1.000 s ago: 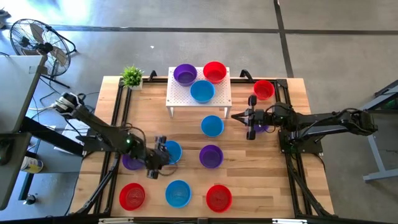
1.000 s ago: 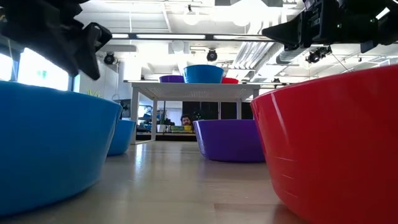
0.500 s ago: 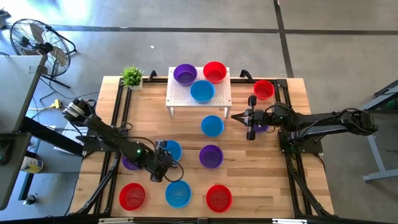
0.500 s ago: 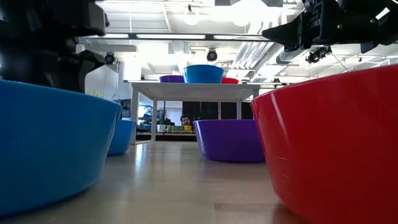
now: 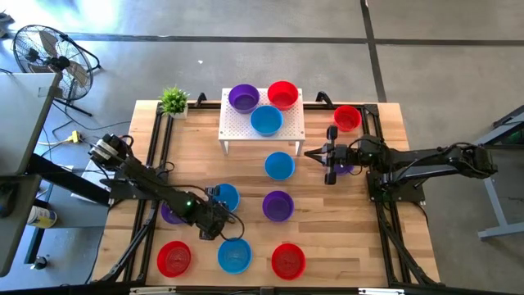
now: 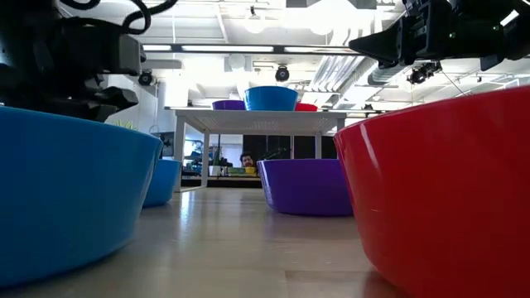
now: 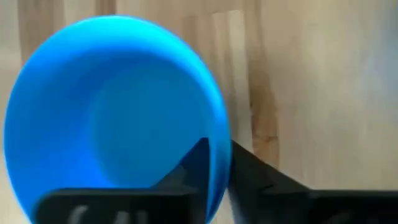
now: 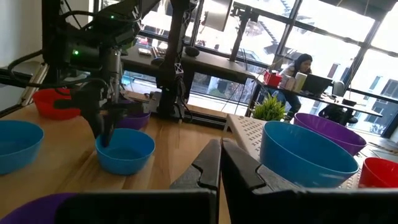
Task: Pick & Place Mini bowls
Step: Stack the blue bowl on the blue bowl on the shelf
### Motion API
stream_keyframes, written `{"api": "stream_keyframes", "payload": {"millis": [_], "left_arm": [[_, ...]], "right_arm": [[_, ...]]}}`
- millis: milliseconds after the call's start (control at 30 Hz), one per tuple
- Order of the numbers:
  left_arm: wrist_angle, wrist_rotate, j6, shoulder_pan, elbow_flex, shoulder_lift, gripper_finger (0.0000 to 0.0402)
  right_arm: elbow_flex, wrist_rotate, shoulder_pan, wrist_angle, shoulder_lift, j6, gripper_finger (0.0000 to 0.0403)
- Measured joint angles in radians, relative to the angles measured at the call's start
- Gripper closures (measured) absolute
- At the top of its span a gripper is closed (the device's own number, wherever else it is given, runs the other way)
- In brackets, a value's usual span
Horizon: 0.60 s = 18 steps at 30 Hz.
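Note:
Small round bowls in red, blue and purple stand on the wooden table [image 5: 327, 238]. Three more sit on the white perforated stand [image 5: 286, 131]. My left gripper [image 5: 214, 215] is down at a blue bowl [image 5: 228, 197] left of the table's middle and is shut on its rim; the right wrist view shows this blue bowl [image 8: 127, 151] with its base on the table. My right gripper [image 5: 331, 156] hovers shut, holding nothing, to the right of another blue bowl [image 5: 279, 165]. My left gripper pinches the blue bowl's rim [image 7: 219, 163] at its near-left side. One finger [image 7: 194, 163] is inside the bowl and the other [image 7: 252, 175] outside. The fingers come from above, pointing down. The bowl stands upright on the table.
Near the front edge stand a red bowl [image 5: 173, 258], a blue one [image 5: 234, 255] and a red one [image 5: 287, 260]. A purple bowl [image 5: 277, 205] sits right of the held one, and another purple bowl [image 5: 170, 215] lies partly under my left arm. A potted plant [image 5: 173, 102] stands far left.
My left gripper has gone a little toward the table's front edge and down onto the blue bowl, and its fingers have shut on the rim. The bowl has stayed where it was.

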Motion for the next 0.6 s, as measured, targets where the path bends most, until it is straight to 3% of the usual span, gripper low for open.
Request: {"api": "stream_keyframes", "payload": {"millis": [67,267,400,600], "left_arm": [[-0.005,0.016,0.036,0.000,0.012,0.000,0.0393],[-0.101,0.011,0.138,0.000,0.127,0.000,0.0397],[-0.206,-0.055,0.216,0.009,0.253,0.000,0.0398],[-0.278,-0.063,0.388,0.088,0.465,-0.014,0.0398]], "right_arm": [[0.000,0.000,0.000,0.000,0.000,0.000,0.0401],[0.000,0.000,0.000,0.000,0.000,0.000,0.0401],[0.000,0.000,0.000,0.000,0.000,0.000,0.0402],[0.000,0.000,0.000,-0.002,0.000,0.000,0.0401]]}}
